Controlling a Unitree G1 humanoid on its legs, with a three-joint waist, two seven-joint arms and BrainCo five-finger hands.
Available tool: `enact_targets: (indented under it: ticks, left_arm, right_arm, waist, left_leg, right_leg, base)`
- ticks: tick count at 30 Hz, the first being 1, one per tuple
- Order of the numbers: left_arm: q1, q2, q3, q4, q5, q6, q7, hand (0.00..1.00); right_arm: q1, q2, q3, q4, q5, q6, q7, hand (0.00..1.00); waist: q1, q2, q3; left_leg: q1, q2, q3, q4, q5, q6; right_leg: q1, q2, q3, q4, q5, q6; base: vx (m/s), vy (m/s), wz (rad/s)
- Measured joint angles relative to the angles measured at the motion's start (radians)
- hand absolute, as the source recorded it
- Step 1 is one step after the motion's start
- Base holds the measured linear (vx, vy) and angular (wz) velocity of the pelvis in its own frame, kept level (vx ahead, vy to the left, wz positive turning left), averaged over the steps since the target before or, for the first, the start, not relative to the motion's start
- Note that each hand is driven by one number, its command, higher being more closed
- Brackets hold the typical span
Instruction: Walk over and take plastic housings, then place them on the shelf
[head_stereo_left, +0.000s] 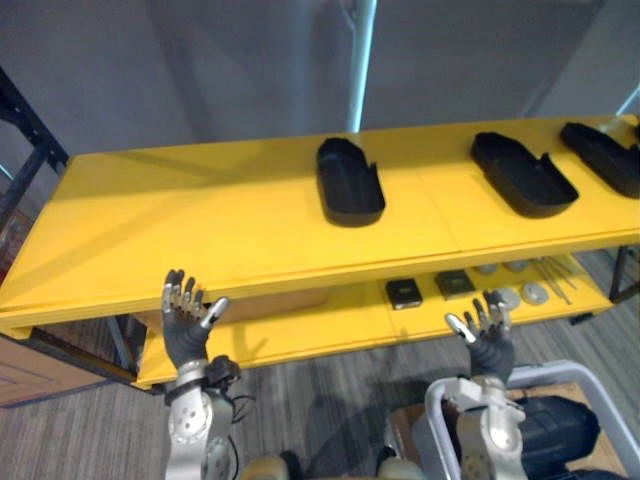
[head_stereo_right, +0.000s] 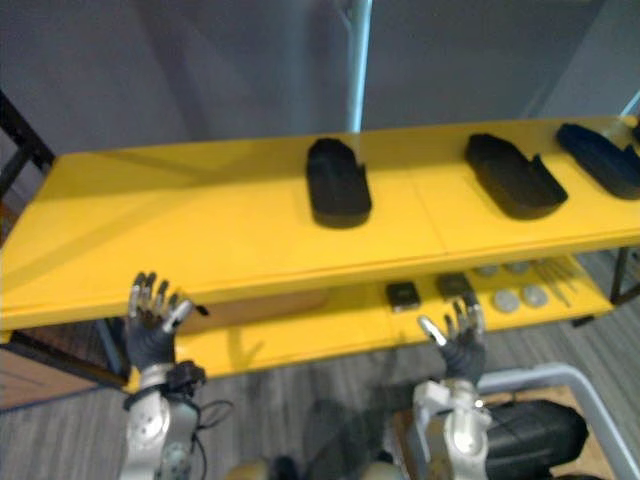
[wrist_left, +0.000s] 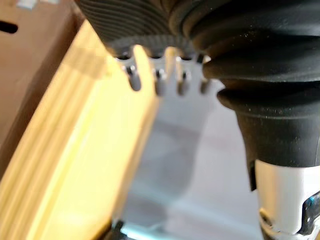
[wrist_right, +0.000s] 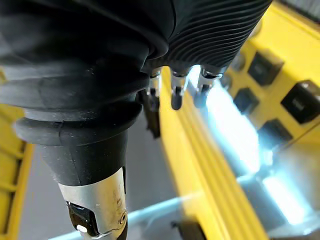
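Progress, judged from the layout: left hand is raised at the front edge of the yellow shelf, fingers straight, spread and empty. Four black plastic housings lie on the top tier: centre housing, right housing, far-right housing and one barely in view at the right edge. The right hand is equally open and empty before the lower tier. Placement looks done for these four, whether more remain cannot be told, and no brand, label or writing is legible.
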Motion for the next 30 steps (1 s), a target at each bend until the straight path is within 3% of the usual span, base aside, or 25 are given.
enact_targets:
  ticks: [4,12,18,22,23,24,25,27,30]
  left_arm:
    - [-0.001,0.001,0.031,-0.057,0.006,0.008,0.001,0.00]
    - [-0.002,-0.006,0.027,-0.059,0.006,0.010,-0.003,0.00]
    - [-0.003,-0.017,0.024,-0.059,0.034,0.018,-0.050,0.00]
    - [-0.007,-0.009,0.024,-0.061,0.035,0.035,-0.086,0.00]
    - [-0.012,-0.002,0.023,-0.060,0.035,0.035,-0.089,0.00]
    - [-0.014,0.004,0.023,-0.060,0.035,0.034,-0.089,0.00]
    - [-0.014,0.010,0.023,-0.055,0.035,0.033,-0.086,0.00]
    - [-0.017,0.019,0.021,-0.055,0.034,0.028,-0.085,0.00]
    - [-0.049,0.032,-0.010,-0.055,0.034,0.025,-0.085,0.00]
  right_arm:
    - [-0.002,0.001,0.000,0.000,0.001,0.000,0.002,0.00]
    - [-0.007,-0.001,0.000,0.037,0.022,0.000,0.005,0.00]
    - [-0.014,-0.001,0.000,0.037,0.089,0.002,-0.003,0.00]
    - [-0.026,0.013,-0.007,0.034,0.090,0.002,-0.047,0.00]
    - [-0.029,0.027,-0.025,0.025,0.100,0.000,-0.048,0.00]
    - [-0.030,0.028,-0.030,0.024,0.102,0.000,-0.047,0.00]
    - [-0.023,0.027,-0.036,0.024,0.114,-0.001,-0.042,0.00]
    - [-0.019,0.027,-0.058,0.023,0.116,-0.005,-0.039,0.00]
    - [-0.001,0.022,-0.106,0.021,0.116,-0.015,-0.039,0.00]
  waist:
    - [-0.001,-0.006,-0.002]
    - [-0.006,-0.017,-0.013]
    - [-0.017,-0.021,-0.016]
    - [-0.025,-0.015,-0.013]
    - [-0.027,-0.015,-0.011]
    - [-0.026,-0.007,-0.005]
    - [-0.033,-0.007,-0.001]
    - [-0.054,-0.010,-0.003]
    - [-0.058,0.000,0.003]
  left_leg:
    - [0.006,0.005,0.040,-0.003,-0.005,0.003]
    - [0.017,0.004,0.057,-0.016,-0.013,-0.003]
    - [0.015,0.005,0.060,-0.001,-0.015,0.002]
    - [0.016,0.043,0.139,0.000,-0.033,0.006]
    - [0.022,0.060,0.192,-0.003,-0.039,0.010]
    - [0.027,0.068,0.218,-0.004,-0.039,0.012]
    - [0.042,0.077,0.257,-0.005,-0.039,0.013]
    - [0.055,0.078,0.301,-0.011,-0.040,0.012]
    - [0.065,0.076,0.348,-0.013,-0.043,0.001]
  right_leg:
    - [-0.001,0.008,0.026,-0.044,0.037,-0.003]
    - [-0.005,0.007,0.033,-0.051,0.033,-0.008]
    - [-0.006,0.009,0.045,-0.052,0.050,0.000]
    - [-0.064,0.048,0.103,-0.048,0.147,-0.031]
    - [-0.089,0.069,0.096,-0.061,0.201,-0.044]
    - [-0.093,0.075,0.093,-0.059,0.206,-0.047]
    - [-0.097,0.076,0.067,-0.037,0.181,-0.071]
    - [-0.093,0.079,0.033,-0.021,0.155,-0.072]
    - [-0.080,0.079,0.013,-0.045,0.130,-0.072]
  base:
    - [-0.03,0.033,-0.27]
    - [-0.04,0.007,-0.08]
    - [-0.01,0.007,-0.03]
    - [-0.10,0.062,-0.65]
    - [-0.10,0.061,-0.96]
    - [-0.11,0.083,-1.10]
    - [-0.07,0.064,-0.93]
    - [-0.03,0.040,-0.75]
    - [0.01,-0.019,-0.45]
